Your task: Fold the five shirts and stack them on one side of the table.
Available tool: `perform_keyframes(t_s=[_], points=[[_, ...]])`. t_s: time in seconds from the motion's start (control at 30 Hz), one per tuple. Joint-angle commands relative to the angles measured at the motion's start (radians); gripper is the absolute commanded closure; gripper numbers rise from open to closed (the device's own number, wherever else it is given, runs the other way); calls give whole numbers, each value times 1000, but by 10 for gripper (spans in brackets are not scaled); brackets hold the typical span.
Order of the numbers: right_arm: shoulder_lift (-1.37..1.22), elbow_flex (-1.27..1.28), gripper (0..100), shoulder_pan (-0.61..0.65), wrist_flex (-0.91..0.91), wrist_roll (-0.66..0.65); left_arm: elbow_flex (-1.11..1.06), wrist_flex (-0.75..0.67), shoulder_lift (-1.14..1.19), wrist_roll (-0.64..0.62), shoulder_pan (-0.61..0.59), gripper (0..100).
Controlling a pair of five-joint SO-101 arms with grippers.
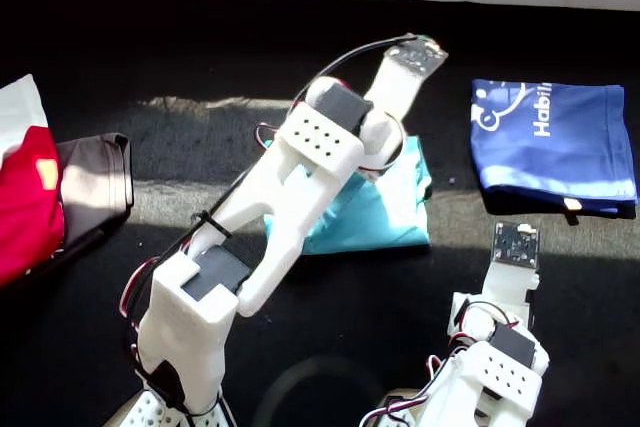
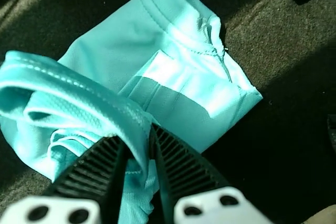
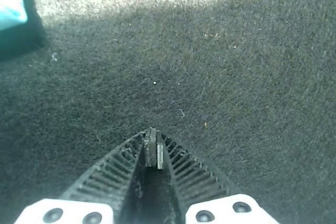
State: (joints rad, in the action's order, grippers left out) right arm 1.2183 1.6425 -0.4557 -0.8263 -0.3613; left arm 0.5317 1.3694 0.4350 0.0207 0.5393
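Ribbed left jaws pinch a raised hem of the teal shirt (image 2: 173, 61).

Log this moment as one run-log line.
left gripper: shut on teal shirt | right gripper: shut, empty, over black table cover | blue shirt: folded, lying apart
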Motion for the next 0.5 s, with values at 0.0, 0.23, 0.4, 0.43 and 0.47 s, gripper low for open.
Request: perform_keyframes(t_s=[0.0, 0.23, 0.4, 0.43, 0.47], points=[[2, 28, 992, 4, 16, 2, 27, -61, -41, -2, 27, 991], [2, 28, 992, 4, 16, 2, 104, -83, 122, 0, 38, 878], [2, 28, 992, 4, 16, 2, 243, 3, 174, 0, 30, 816], [2, 28, 992, 4, 16, 2, 282, 20, 174, 0, 28, 816], [2, 28, 992, 4, 16, 2, 323, 40, 174, 0, 19, 816]])
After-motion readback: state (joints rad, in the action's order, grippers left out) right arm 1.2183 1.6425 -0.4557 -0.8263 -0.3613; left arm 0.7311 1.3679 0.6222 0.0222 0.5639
